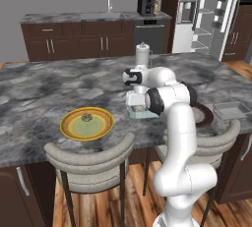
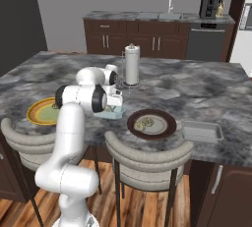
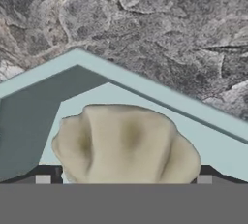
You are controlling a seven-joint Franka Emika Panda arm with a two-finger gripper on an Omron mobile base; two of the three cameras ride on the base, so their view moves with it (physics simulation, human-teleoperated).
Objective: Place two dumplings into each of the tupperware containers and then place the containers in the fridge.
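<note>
Gripper (image 3: 123, 182): jaws spread wide, straddling a dumpling (image 3: 125, 143) inside the blue tray (image 3: 145, 89).
Risk: lifting carelessly may drag the dumpling out.

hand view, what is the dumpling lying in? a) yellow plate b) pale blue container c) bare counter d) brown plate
b: the dumpling lies inside the pale blue container, whose rim runs around it, between the open gripper's fingertips.
</note>
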